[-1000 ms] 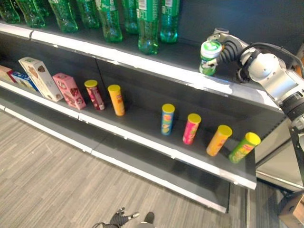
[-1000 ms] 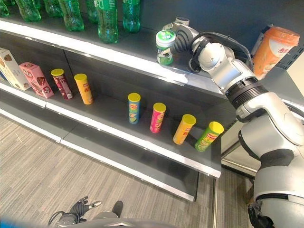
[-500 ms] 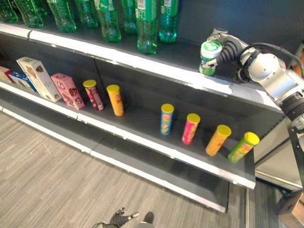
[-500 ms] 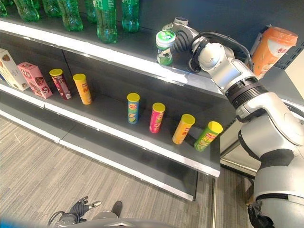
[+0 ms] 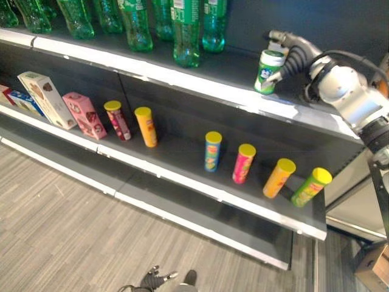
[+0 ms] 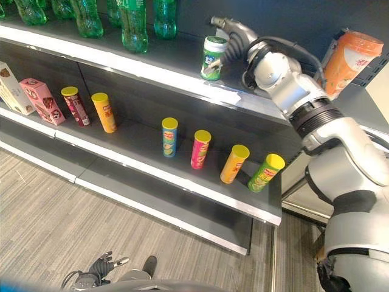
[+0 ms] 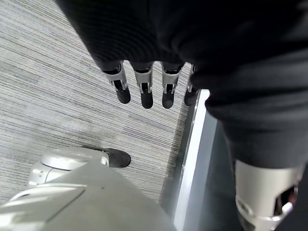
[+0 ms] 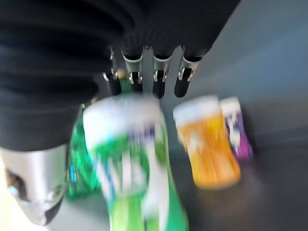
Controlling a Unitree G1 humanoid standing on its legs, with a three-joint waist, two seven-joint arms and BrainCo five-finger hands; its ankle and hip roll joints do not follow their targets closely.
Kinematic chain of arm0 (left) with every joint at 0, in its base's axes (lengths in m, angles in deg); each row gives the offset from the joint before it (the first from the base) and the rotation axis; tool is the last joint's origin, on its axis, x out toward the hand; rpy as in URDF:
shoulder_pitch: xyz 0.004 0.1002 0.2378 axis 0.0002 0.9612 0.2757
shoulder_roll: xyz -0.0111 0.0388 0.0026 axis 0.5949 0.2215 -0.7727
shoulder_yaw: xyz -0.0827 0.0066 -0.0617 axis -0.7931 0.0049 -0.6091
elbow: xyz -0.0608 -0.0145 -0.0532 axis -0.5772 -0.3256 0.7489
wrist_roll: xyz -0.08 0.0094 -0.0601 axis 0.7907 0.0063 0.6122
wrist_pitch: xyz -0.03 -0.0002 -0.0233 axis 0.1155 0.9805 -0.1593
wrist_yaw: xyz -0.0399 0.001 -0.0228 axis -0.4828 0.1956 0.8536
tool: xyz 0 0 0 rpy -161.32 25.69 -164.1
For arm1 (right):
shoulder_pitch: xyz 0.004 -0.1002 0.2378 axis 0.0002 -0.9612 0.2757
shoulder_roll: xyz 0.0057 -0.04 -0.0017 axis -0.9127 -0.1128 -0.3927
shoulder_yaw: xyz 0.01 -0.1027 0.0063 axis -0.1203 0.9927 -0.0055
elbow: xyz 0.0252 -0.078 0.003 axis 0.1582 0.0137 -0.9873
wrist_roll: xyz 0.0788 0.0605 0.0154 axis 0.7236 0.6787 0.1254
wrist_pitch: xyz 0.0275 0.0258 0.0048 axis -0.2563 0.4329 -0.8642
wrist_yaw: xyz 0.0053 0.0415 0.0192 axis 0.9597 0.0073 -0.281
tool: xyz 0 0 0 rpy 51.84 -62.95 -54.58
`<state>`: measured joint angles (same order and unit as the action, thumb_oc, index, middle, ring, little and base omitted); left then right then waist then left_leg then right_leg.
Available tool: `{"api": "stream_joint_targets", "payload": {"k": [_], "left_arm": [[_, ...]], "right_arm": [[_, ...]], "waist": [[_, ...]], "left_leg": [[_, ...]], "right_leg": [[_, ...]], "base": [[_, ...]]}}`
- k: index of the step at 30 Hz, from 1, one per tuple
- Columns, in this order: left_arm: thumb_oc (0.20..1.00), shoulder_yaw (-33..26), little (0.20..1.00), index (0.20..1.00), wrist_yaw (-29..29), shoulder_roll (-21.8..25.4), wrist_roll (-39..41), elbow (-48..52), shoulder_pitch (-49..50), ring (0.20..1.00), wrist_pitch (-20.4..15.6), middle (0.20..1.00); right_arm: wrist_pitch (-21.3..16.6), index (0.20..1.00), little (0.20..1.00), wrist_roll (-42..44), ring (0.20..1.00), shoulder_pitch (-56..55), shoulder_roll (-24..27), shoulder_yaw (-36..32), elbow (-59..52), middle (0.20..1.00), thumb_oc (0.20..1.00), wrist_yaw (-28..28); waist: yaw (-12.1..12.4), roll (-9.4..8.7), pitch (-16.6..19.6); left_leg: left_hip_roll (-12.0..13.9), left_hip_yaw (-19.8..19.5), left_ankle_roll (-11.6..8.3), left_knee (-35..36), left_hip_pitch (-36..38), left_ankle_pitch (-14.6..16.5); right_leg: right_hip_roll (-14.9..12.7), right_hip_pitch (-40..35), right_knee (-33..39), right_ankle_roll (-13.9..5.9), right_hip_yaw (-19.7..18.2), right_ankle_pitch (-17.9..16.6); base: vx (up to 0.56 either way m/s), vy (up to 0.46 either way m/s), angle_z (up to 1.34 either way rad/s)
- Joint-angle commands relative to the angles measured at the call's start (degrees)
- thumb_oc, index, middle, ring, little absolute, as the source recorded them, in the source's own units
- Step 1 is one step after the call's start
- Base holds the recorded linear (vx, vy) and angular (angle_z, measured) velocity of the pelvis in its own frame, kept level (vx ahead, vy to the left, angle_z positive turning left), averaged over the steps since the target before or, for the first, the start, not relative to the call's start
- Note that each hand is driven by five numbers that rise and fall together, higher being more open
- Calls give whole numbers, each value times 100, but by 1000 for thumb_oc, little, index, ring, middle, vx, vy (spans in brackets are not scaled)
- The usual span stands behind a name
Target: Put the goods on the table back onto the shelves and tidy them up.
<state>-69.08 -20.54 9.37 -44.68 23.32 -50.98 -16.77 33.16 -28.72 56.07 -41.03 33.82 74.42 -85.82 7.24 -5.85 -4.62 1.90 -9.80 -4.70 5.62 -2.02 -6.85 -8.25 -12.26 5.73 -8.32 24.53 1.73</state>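
— Could you make out everything up there?
— No. The green bottles on the top shelf were cut off at the necks, and the orange canister far right was half hidden.
— And the right robot hand?
— Fingers straight and apart, reaching over the green-and-white canister, which stood upright near the shelf's front edge. The left robot hand hung relaxed, fingers loose, above the floor.

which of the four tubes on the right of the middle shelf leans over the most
The green tube at the far right end, yellow-lidded. It tilts furthest; the blue-green tube at the left of that group stands nearly upright.
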Motion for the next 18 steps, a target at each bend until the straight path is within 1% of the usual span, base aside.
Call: {"api": "stream_joint_targets", "payload": {"k": [1,3,4,5,7,9,10,11,12,14,15,17,18], "left_arm": [[1000,-40,1000,1000,-146,287,-135,-98,-243,1000,-121,1000],[1000,-151,1000,1000,-197,240,-223,-92,-187,1000,-95,1000],[1000,-144,1000,1000,-197,260,-225,-91,-180,1000,-94,1000],[1000,-289,1000,1000,-226,211,-286,-89,-123,1000,-39,1000],[1000,-405,1000,1000,-226,173,-401,-95,-66,1000,-7,1000],[1000,-476,1000,1000,-252,160,-513,-87,-61,1000,16,1000],[1000,-520,1000,1000,-243,173,-561,-64,-47,1000,25,1000],[1000,-542,1000,1000,-244,180,-588,-42,-32,1000,29,1000],[1000,-556,1000,1000,-243,155,-642,-40,-41,1000,30,1000],[1000,-546,1000,1000,-216,156,-738,-47,-38,1000,47,1000],[1000,-538,1000,1000,-207,164,-809,-40,-46,1000,43,1000],[1000,-573,1000,1000,-190,193,-853,-28,-38,1000,43,1000],[1000,-625,1000,1000,-157,243,-957,-49,-9,1000,61,1000]], "right_arm": [[-241,1000,1000,-181,1000,897,511,-53,-627,1000,1000,749],[-304,1000,1000,-362,1000,586,782,-481,-1459,1000,1000,1028],[-287,1000,1000,-376,1000,526,794,-535,-1498,1000,1000,1027],[-341,1000,1000,-522,1000,-54,1077,-1127,-2527,1000,1000,1108],[-444,1000,1000,-625,1000,-714,1143,-1741,-3460,1000,1000,1095],[-523,1000,1000,-689,1000,-1302,1046,-2103,-3970,1000,1000,983],[-524,1000,1000,-730,1000,-1755,950,-2280,-4332,1000,1000,840],[-525,1000,1000,-779,1000,-1963,958,-2322,-4505,1000,1000,773],[-532,1000,1000,-811,1000,-2252,922,-2422,-4621,1000,1000,724],[-547,1000,1000,-786,1000,-2755,767,-2594,-4957,1000,1000,591],[-572,1000,1000,-754,1000,-2896,739,-2596,-5048,1000,1000,500],[-616,1000,1000,-654,1000,-3180,610,-2691,-5250,1000,1000,430],[-643,1000,1000,-554,1000,-3406,558,-2765,-5403,1000,1000,326]], "waist": [[-101,-181,-46],[-223,-151,-64],[-205,-170,-56],[-325,-137,-65],[-419,-117,-68],[-513,-116,-95],[-575,-119,-106],[-606,-114,-112],[-684,-113,-136],[-787,-108,-180],[-884,-100,-229],[-997,-98,-321],[-1083,-125,-404]], "left_leg": [[272,667,-258,-62,634,843],[276,766,-210,-62,667,881],[277,777,-209,-62,668,883],[276,879,-159,-62,713,930],[264,1007,-105,-62,776,982],[221,1115,-34,-62,794,976],[184,1234,22,-62,836,1017],[175,1309,43,-62,895,1089],[139,1358,74,-62,888,1063],[94,1463,138,-62,970,1158],[71,1532,166,-62,998,1175],[42,1727,227,-62,1046,1203],[25,1989,281,-62,1140,1254]], "right_leg": [[-204,265,-180,-121,-658,-37],[-221,348,-195,-144,-788,-73],[-221,354,-199,-144,-800,-74],[-232,425,-225,-166,-959,-97],[-257,491,-233,-197,-1140,-150],[-297,634,-271,-224,-1326,-258],[-319,741,-310,-251,-1523,-322],[-328,758,-319,-278,-1622,-323],[-356,829,-352,-295,-1717,-394],[-371,965,-488,-346,-1966,-428],[-372,1057,-566,-383,-2085,-486],[-345,1279,-739,-434,-2366,-542],[-268,1508,-909,-481,-2664,-659]], "base": [[-9,87,-4],[-12,76,-27],[-11,87,-61],[-4,97,-64],[-7,124,-27],[-67,162,-64],[-50,211,-106],[-47,220,-95],[-48,203,-77],[-31,191,-38],[-25,172,-35],[-58,187,-76],[-45,161,-111]]}}
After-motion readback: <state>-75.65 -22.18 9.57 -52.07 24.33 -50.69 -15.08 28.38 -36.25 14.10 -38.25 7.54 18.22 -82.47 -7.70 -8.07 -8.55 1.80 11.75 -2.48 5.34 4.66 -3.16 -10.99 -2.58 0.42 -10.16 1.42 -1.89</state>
